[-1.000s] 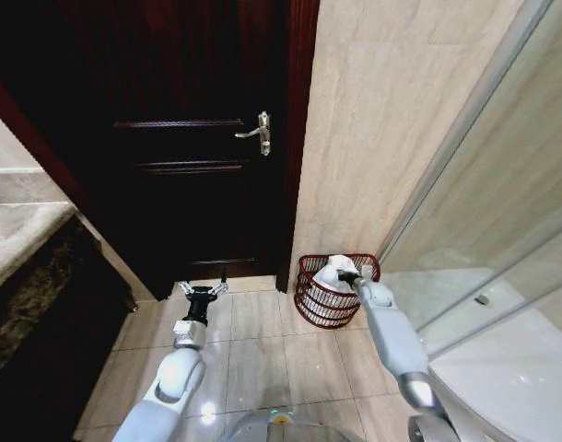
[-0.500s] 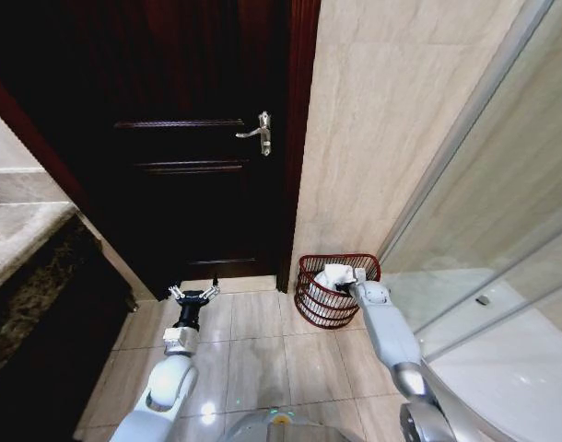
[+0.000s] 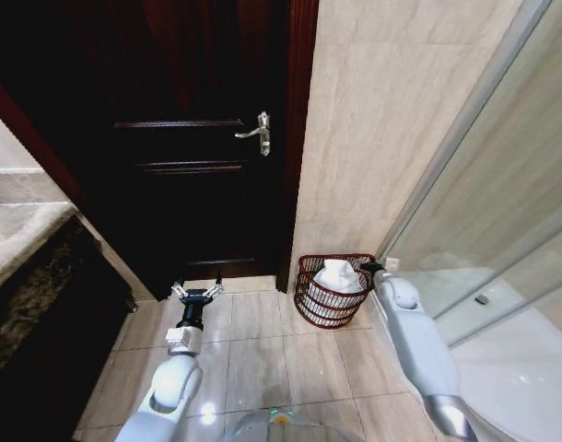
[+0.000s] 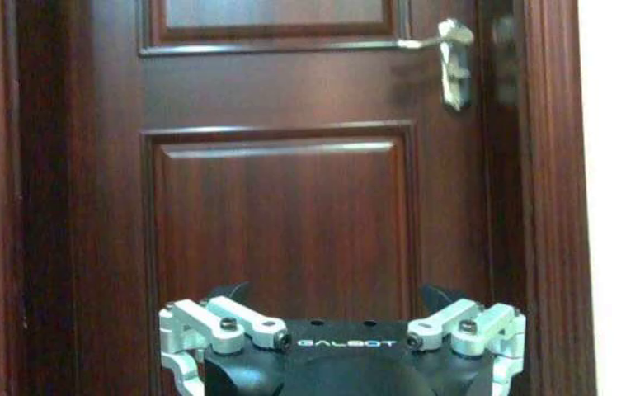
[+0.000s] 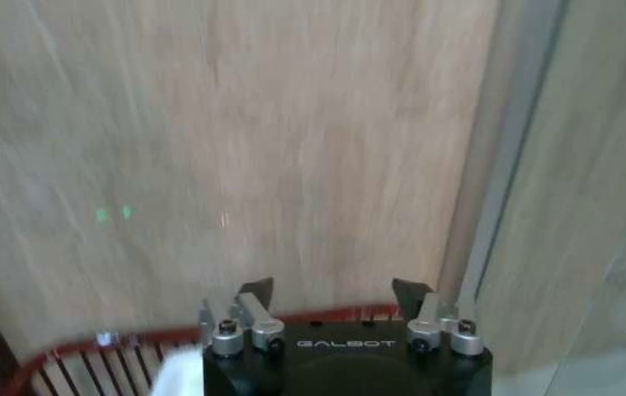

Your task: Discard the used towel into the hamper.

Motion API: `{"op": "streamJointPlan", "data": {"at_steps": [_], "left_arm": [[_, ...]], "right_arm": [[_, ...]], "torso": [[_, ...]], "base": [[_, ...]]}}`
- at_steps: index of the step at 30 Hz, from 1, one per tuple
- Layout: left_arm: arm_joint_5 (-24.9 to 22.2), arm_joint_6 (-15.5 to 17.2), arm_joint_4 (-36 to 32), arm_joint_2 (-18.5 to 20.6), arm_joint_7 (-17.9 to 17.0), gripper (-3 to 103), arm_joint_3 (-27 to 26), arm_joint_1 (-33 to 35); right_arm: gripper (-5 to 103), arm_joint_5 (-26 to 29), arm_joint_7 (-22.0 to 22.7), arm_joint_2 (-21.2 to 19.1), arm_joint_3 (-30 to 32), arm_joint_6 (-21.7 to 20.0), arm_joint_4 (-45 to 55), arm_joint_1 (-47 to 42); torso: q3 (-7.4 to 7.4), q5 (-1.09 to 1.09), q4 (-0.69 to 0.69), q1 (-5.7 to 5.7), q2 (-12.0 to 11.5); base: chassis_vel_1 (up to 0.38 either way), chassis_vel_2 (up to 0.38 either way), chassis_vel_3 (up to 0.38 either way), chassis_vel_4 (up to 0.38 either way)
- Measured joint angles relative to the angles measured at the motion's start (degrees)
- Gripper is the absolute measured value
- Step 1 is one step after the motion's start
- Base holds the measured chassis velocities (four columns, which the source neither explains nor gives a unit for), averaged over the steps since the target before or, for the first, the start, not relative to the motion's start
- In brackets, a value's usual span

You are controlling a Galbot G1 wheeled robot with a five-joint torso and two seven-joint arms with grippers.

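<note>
One white towel (image 3: pixel 336 275), bunched, lies inside the hamper (image 3: pixel 310 296), heaped above the rim; the hamper stands on the tiled floor (image 3: pixel 259 345) against the beige wall (image 3: pixel 382 120), just beside the dark wooden door (image 3: pixel 198 138) and near the glass shower panel (image 3: pixel 502 230). Right gripper (image 3: pixel 374 267): empty, fingers spread apart, held at the hamper's rim on the shower side, apart from the towel; in the right wrist view the red rim (image 5: pixel 92 351) and a corner of white cloth show below it. Left gripper (image 3: pixel 196 293): empty, fingers splayed wide, idle low over the floor facing the door. Risks, as judged: the arm could clip the light wire rim and tip the hamper; the loosely heaped towel could slump over the edge if snagged by a finger.
</note>
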Motion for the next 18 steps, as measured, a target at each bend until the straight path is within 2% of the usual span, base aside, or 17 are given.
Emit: {"op": "streamJointPlan", "data": {"at_steps": [2, 4, 6, 9, 10, 13, 15, 16, 18], "left_arm": [[-0.9, -0.46, -0.44, -0.44, 0.65, 100, -0.47, 0.12], [-1.68, -1.05, -0.49, -0.58, 1.31, 100, -0.49, 0.57], [-1.89, -1.2, -0.51, -0.58, 1.71, 100, -0.48, 0.84], [-2.89, -1.57, -0.51, -0.32, 3.38, 100, -0.04, 1.94], [-2.89, -1.57, -0.51, -0.32, 3.38, 100, -0.04, 1.94], [-3.43, -2.38, -0.12, 0.11, 3.98, 100, 0.68, 2.63], [-4.07, -2.74, 0.05, 0.04, 4.9, 100, 0.93, 3.21], [-4.07, -2.74, 0.05, 0.04, 4.9, 100, 0.93, 3.21], [-4.96, -2.79, -0.04, 0.02, 5.97, 100, 0.94, 3.76]], "right_arm": [[86, 0.79, 0.32, -0.45, 1.87, 3.62, 8.57, -6.53], [96, -1.4, -0.52, 0.11, 3.61, 6.91, 16.85, -14.07], [99, -2.65, -0.8, 0.69, 3.99, 8.3, 19.25, -16.83], [100, -9.11, -1.8, 5.29, 6.11, 14.07, 25.3, -26.38], [100, -9.11, -1.8, 5.29, 6.11, 14.07, 25.3, -26.38], [100, -12.44, -2.98, 9.64, 8.08, 18.26, 28.2, -32.74], [100, -13.62, -5.2, 14.15, 10.9, 24.17, 31.17, -40.07], [100, -13.62, -5.2, 14.15, 10.9, 24.17, 31.17, -40.07], [100, -14.67, -5.81, 16.73, 12.2, 29.03, 32.92, -46.02]], "torso": [[-0.01, 0.02, 0.0, 0.0, 0.0], [-0.01, -0.02, 0.0, -0.01, 0.0], [-0.01, -0.01, -0.02, -0.01, 0.0], [-0.02, 0.01, -0.02, -0.01, 0.01], [-0.02, 0.01, -0.02, -0.01, 0.01], [-0.01, 0.02, 0.01, -0.01, 0.0], [-0.01, -0.01, 0.0, -0.01, 0.0], [-0.01, -0.01, 0.0, -0.01, 0.0], [-0.01, 0.0, -0.02, -0.01, 0.01]], "base": [[0.0, 0.0, 0.0, 0.0], [0.0, 0.0, 0.0, 0.0], [0.0, 0.0, 0.0, 0.0], [0.0, 0.0, 0.0, 0.0], [0.0, 0.0, 0.0, 0.0], [0.0, 0.0, 0.0, 0.0], [0.0, 0.0, 0.0, 0.0], [0.0, 0.0, 0.0, 0.0], [0.0, 0.0, 0.0, 0.0]]}}
